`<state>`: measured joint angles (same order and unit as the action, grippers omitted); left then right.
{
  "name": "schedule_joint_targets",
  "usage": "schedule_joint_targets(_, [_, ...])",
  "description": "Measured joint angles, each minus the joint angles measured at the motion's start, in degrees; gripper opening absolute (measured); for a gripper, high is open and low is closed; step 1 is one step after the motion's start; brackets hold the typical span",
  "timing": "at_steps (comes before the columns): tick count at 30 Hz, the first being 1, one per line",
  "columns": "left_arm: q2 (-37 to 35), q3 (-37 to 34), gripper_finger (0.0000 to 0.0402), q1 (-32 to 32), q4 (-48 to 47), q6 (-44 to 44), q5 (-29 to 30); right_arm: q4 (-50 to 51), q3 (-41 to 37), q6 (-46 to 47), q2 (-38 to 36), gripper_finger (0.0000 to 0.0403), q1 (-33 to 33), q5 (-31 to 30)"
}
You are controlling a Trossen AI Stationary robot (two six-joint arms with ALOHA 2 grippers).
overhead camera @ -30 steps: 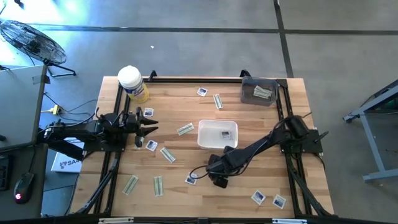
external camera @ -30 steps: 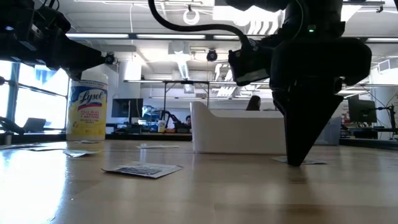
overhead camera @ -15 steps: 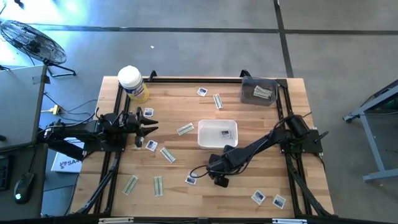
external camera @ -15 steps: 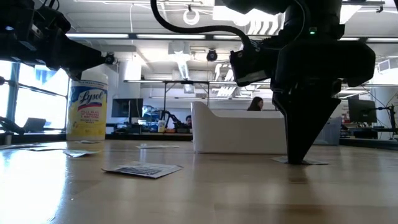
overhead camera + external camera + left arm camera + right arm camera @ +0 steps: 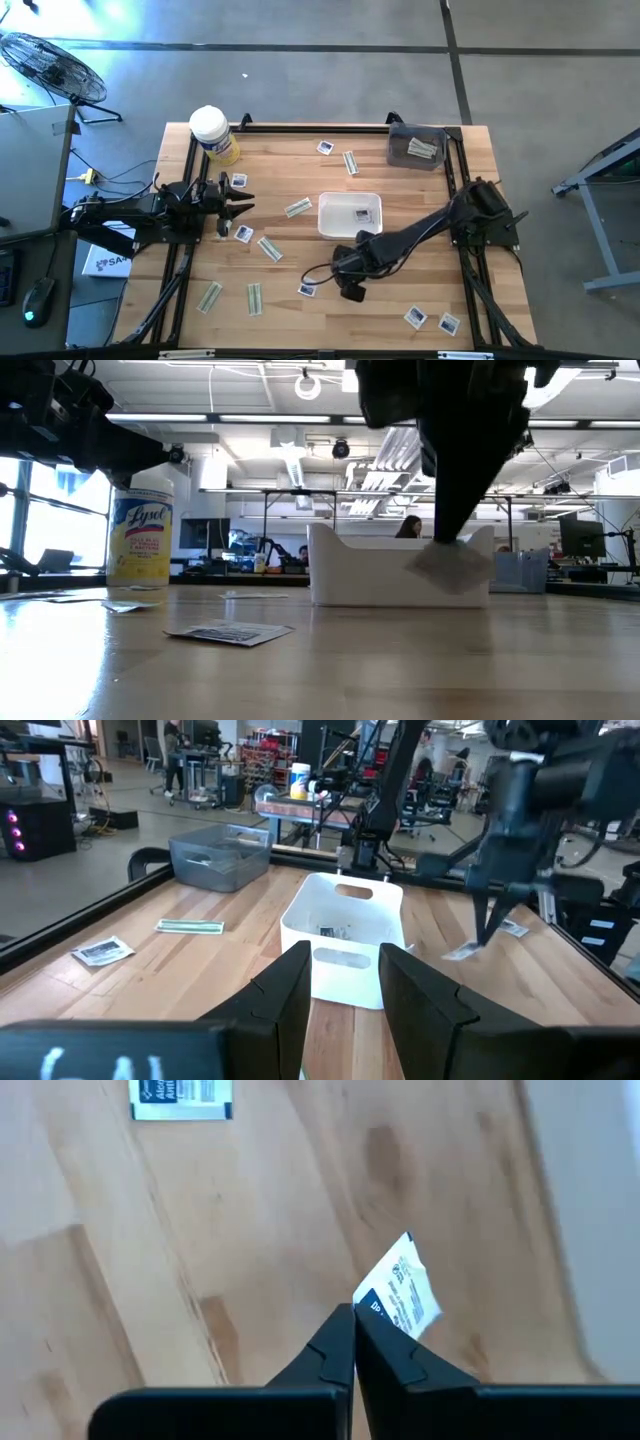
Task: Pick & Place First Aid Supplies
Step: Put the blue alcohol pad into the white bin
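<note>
Your right gripper (image 5: 354,1323) has its fingers pinched on a square white packet (image 5: 400,1298) with dark-blue print, held clear of the wooden table (image 5: 400,290) just in front of the white tray (image 5: 349,216). In the low view the packet (image 5: 452,567) hangs at the fingertips. Your left gripper (image 5: 243,205) waits at the table's left side, fingers spread. Other packets lie scattered on the table

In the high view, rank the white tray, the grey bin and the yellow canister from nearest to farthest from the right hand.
Measured from the right hand, shut on a small white square packet:
1. White rectangular plastic tray, just behind the hand, mid-table.
2. Grey translucent plastic bin, at the far right corner.
3. Yellow cylindrical canister with a white lid, at the far left corner.
</note>
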<state>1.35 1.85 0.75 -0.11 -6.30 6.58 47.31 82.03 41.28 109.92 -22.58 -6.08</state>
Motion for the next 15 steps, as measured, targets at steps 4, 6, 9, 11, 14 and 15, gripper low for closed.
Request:
schedule_joint_targets(4, [0.01, 0.00, 0.0119, -0.02, -0.01, -0.01, 0.01, 2.02, 3.15, 0.65, -2.53, 0.0001, 1.63, -3.68])
schedule_joint_targets(6, [0.01, 0.00, 0.0119, -0.01, 0.01, -0.01, 0.01, 4.89, 5.15, 0.59, -2.81, 0.0001, 2.76, -5.98])
schedule_joint_targets(9, [0.01, 0.00, 0.0119, 0.00, 0.01, -0.01, -0.01, 8.79, 8.20, -0.77, -2.75, 0.0001, 4.94, -9.59])
schedule_joint_targets(11, [0.00, 0.00, 0.0119, -0.02, 0.01, 0.00, -0.01, 9.46, 8.92, -1.61, -2.90, 0.0001, 6.90, -11.24])
schedule_joint_targets(14, [0.01, 0.00, 0.0119, 0.00, 0.01, -0.01, -0.01, 9.99, 8.51, -3.91, -2.79, 0.0001, 10.27, -11.54])
schedule_joint_targets(15, [0.01, 0.00, 0.0119, -0.02, -0.01, 0.01, -0.01, 9.70, 7.90, -5.31, -2.80, 0.0001, 11.38, -11.45])
